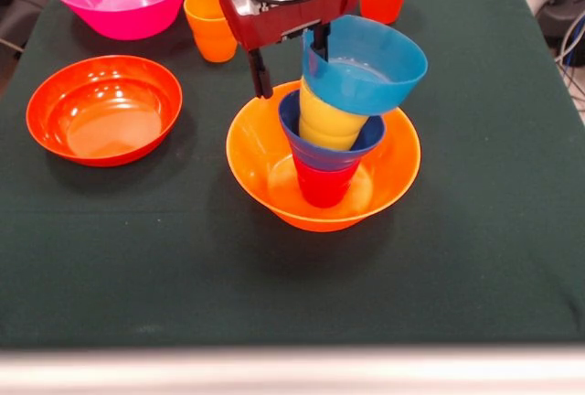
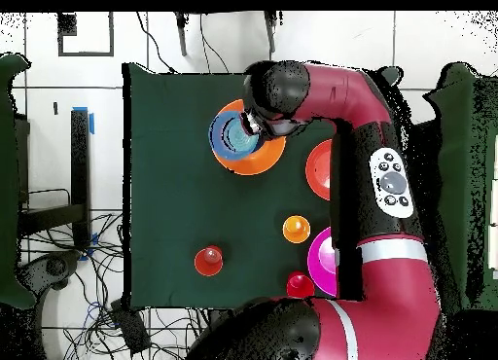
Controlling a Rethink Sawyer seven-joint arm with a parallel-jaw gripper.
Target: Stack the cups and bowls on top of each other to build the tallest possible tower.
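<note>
One dark green table [image 1: 512,230] (cables on the tiled floor [image 2: 58,269])

Bright even overhead light; soft shadows under bowls [image 1: 324,171]; glossy glare spots

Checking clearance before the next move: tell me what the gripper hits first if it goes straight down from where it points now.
The gripper straddles the rim of the light blue bowl, so one finger likely meets the big yellow-orange bowl, the other the light blue bowl's inside; depth is uncertain.
</note>
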